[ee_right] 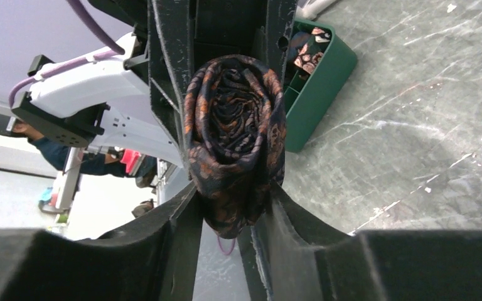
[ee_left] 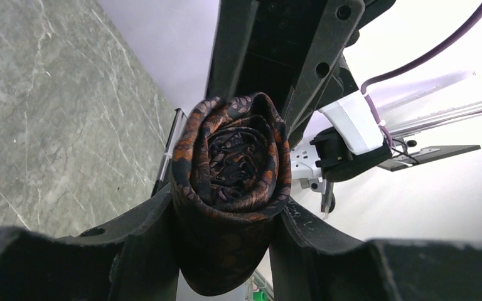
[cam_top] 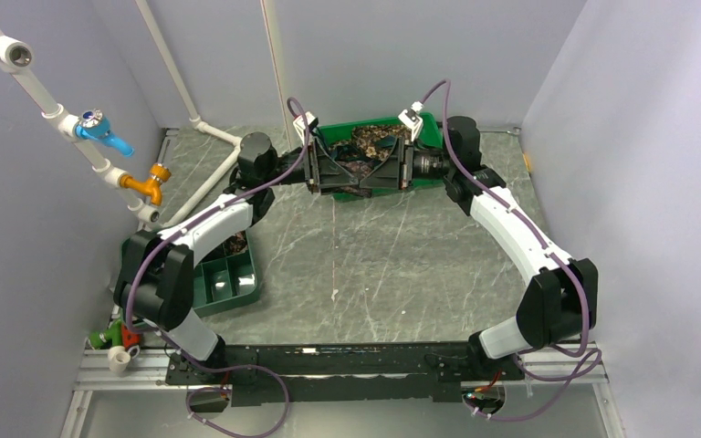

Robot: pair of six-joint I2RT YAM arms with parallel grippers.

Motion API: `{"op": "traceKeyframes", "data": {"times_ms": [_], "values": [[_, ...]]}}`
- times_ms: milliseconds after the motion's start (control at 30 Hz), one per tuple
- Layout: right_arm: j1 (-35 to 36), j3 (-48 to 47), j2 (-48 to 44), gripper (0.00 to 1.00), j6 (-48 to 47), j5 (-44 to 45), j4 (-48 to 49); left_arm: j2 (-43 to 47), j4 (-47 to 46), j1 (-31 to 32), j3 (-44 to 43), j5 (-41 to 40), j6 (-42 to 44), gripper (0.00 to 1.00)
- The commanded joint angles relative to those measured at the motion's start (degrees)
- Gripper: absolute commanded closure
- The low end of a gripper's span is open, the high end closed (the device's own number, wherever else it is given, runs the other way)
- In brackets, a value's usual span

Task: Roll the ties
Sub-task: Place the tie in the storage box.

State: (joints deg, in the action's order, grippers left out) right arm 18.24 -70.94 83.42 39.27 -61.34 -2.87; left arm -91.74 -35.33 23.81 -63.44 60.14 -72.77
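One tie [ee_left: 229, 163] is rolled tight, with the left end effector [ee_left: 226, 204] and the right end effector [ee_right: 229, 200] both closed on it just in front of the green bin [cam_top: 431, 130], where unrolled ties [cam_top: 374, 141] seem left to do.

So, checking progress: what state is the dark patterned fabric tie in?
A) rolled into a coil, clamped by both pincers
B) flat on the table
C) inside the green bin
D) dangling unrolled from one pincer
A: the wrist views show the dark brown, orange-patterned fabric tie wound in a spiral, pinched by the left pincer and right pincer.
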Motion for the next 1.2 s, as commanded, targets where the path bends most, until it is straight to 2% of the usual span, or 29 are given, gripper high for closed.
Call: {"op": "traceKeyframes", "data": {"times_ms": [0, 267, 300, 367, 400, 567, 600, 667, 767, 967, 1167], "values": [[0.7, -2.2, -0.8, 0.5, -3.9, 1.8, -5.5, 1.7, -3.0, 0.3, -0.8, -0.7, 2.1, 1.0], [-0.1, -3.0, -2.2, 0.02, -7.3, 3.7, -9.3, 6.0, 9.7, -2.3, 5.0, -0.8, 12.1, 1.0], [-0.3, -3.1, -2.2, 0.01, -7.6, 4.0, -9.8, 6.7, 13.5, -2.5, 5.1, -0.4, 15.8, 1.0], [-0.9, -3.5, -2.3, 0.0, -8.5, 4.4, -10.8, 8.3, 23.5, -2.7, 4.6, 0.1, 25.2, 1.0], [-1.3, -3.8, -2.2, 0.0, -9.3, 4.4, -11.4, 9.4, 31.3, -2.8, 3.7, -0.1, 31.8, 1.0], [-2.9, -6.5, -2.0, 0.0, -14.8, 5.4, -17.7, 14.9, 69.1, -4.3, -2.8, -5.9, 69.0, 1.0], [-3.3, -6.8, -1.9, 0.0, -15.7, 5.4, -18.4, 15.8, 75.2, -4.9, -4.0, -7.9, 78.9, 1.0], [-4.1, -7.2, -1.7, 0.0, -16.7, 5.4, -19.5, 17.3, 86.4, -6.3, -5.7, -10.6, 92.0, 1.0], [-4.5, -7.8, -1.5, 0.0, -18.2, 5.6, -20.9, 19.6, 99.8, -7.9, -6.8, -16.6, 107.2, 1.0], [-4.5, -6.1, -2.5, 0.0, -17.4, 5.3, -20.0, 27.5, 110.3, -12.7, -3.1, -27.4, 122.4, 1.0], [-4.5, -5.7, -2.8, 0.0, -16.5, 5.6, -19.2, 32.1, 112.9, -21.4, 1.4, -32.7, 125.1, 1.0]]}}
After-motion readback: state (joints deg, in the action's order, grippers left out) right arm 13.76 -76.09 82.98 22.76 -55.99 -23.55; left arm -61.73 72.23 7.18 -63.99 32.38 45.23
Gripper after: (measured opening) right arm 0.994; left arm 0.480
